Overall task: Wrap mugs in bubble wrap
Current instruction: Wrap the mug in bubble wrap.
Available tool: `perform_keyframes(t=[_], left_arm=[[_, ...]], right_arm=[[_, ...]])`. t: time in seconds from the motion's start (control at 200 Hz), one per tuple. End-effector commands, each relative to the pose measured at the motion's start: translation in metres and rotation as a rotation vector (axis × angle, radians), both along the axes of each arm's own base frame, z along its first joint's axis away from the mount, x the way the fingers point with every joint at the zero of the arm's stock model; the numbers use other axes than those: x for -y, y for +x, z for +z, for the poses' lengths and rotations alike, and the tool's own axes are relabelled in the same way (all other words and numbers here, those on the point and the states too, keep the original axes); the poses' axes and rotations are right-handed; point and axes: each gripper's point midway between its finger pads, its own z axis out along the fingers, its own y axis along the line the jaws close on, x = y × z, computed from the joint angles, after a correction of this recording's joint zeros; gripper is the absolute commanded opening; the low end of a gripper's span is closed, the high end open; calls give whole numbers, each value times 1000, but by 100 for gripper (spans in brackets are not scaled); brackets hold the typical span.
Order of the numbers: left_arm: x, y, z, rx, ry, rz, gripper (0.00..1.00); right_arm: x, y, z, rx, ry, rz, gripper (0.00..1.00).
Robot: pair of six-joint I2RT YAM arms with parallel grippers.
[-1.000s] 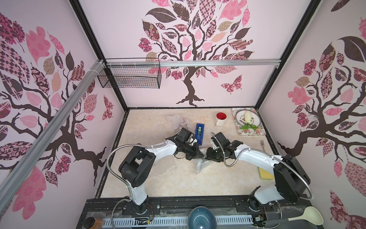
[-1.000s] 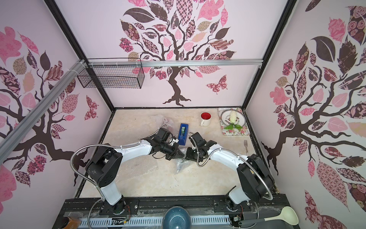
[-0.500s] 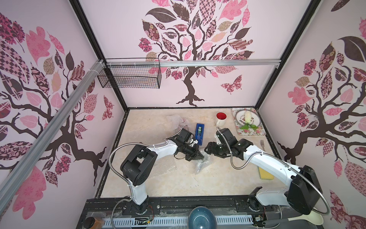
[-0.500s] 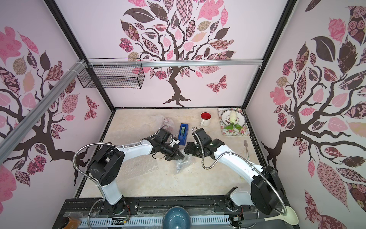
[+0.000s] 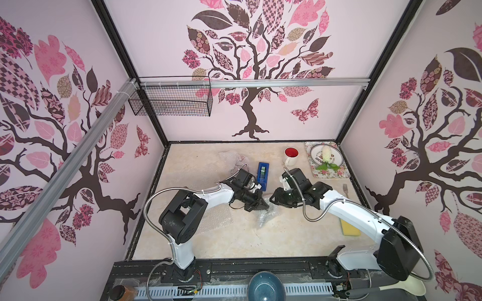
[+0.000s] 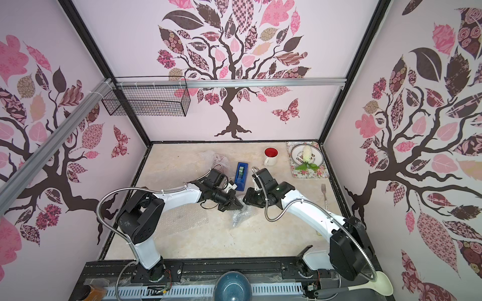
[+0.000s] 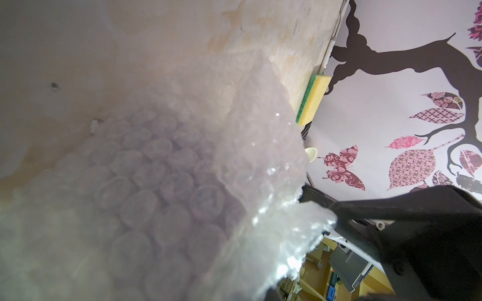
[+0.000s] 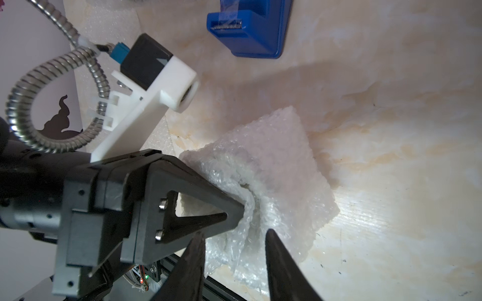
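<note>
Both top views only: mug (image 5: 291,155). Right wrist view: left gripper (image 8: 241,208) clamped on wrap (image 8: 273,161); right gripper (image 8: 234,245) part-open beside it.

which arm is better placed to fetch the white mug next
Right: the right hand is open and nearer the white mug; the left hand is shut on the bubble wrap.

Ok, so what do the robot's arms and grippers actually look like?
The left arm and right arm have white links between bulky black joints; a ribbed silver hose loops along each. The left gripper and right gripper are black, with pointed triangular fingers.
</note>
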Motion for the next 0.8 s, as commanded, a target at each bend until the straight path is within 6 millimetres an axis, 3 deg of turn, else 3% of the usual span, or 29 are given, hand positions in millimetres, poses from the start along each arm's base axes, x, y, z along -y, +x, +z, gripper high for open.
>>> perform_keyframes(t=[0.0,0.31,0.445,0.535,0.625,0.795], left_arm=[[9,3,8,19,-32,-27,0],[12,3,8,16,-40,-38,0],[13,2,11,22,-48,-42,0],[14,4,20,45,-66,-45,0],[12,7,32,68,-92,-47,1],[0,12,67,113,-143,-6,17]], right_arm=[[-9,-1,-2,-28,-2,29,41],[-13,1,-11,-52,-12,36,34],[-11,1,-17,-73,-31,32,14],[-6,0,-18,-75,-62,20,0],[2,1,-20,-80,-107,-1,0],[14,2,-24,-81,-171,-37,0]])
